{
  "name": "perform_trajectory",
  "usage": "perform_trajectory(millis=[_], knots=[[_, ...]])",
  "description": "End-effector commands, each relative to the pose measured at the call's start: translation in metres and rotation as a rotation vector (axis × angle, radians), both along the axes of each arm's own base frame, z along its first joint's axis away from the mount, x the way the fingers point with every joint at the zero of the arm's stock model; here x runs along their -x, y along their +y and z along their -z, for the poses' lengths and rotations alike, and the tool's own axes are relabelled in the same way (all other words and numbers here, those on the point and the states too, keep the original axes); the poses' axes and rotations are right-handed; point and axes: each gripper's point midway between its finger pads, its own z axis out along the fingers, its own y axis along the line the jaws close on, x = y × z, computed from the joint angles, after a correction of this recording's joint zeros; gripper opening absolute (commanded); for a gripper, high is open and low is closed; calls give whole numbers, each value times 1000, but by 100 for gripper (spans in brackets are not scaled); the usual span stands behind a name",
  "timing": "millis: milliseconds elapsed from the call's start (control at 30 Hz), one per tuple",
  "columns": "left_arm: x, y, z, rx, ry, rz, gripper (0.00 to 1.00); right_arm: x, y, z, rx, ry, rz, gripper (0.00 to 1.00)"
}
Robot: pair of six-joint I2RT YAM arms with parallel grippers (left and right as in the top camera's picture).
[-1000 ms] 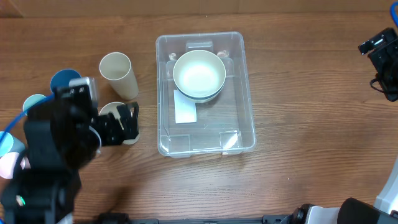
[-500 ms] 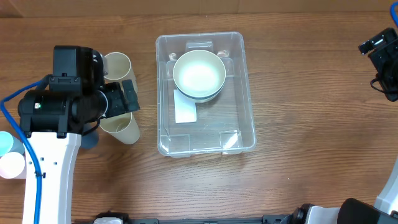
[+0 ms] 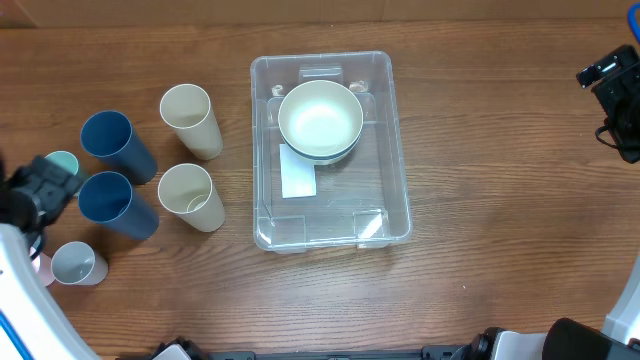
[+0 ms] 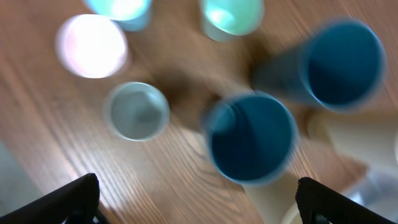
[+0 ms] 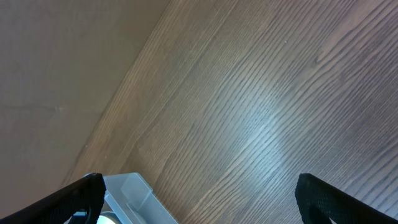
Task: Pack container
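The clear container (image 3: 398, 160) stands at the table's middle with a white label (image 3: 298, 172) on its bottom and a cream bowl (image 3: 320, 120) in its far half. Its corner shows in the right wrist view (image 5: 134, 194). My left gripper (image 3: 45, 190) is at the far left edge, open and empty (image 4: 199, 208), above a blue cup (image 4: 252, 137). My right gripper (image 3: 615, 85) is at the far right, open and empty (image 5: 205, 202), over bare wood.
Left of the container stand two cream cups (image 3: 190, 120) (image 3: 190, 197), two blue cups (image 3: 115, 143) (image 3: 115, 203), a teal cup (image 3: 62, 163) and a small grey cup (image 3: 78, 263). The blurred left wrist view also shows a pink cup (image 4: 92, 45).
My left arm has pulled back from over the cream cups to the table's far left edge, uncovering the cups. The right arm, container and bowl have not moved.
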Motion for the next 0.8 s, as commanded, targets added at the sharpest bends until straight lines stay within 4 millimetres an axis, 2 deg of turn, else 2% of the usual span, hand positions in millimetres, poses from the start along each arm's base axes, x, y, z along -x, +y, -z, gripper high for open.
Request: perform_trajectory(millis=[0, 133, 267, 333, 433, 500, 600, 767], knots=[[26, 46, 0, 22, -38, -282, 100, 1, 0, -6, 6, -18, 4, 100], [34, 93, 10, 8, -73, -430, 100, 1, 0, -6, 6, -18, 4, 100], [39, 135, 40, 14, -30, -436, 100, 1, 0, -6, 6, -18, 4, 100], [38, 146, 55, 28, -1, -418, 100, 1, 0, -6, 6, -18, 4, 100], [28, 165, 105, 87, 78, -320, 100, 1, 0, -6, 6, -18, 4, 100], [24, 174, 120, 90, 97, -294, 100, 1, 0, -6, 6, -18, 4, 100], [20, 191, 136, 53, 119, -271, 99, 1, 0, -6, 6, -18, 4, 100], [9, 209, 151, 13, 109, -217, 79, 1, 0, -6, 6, -18, 4, 100]])
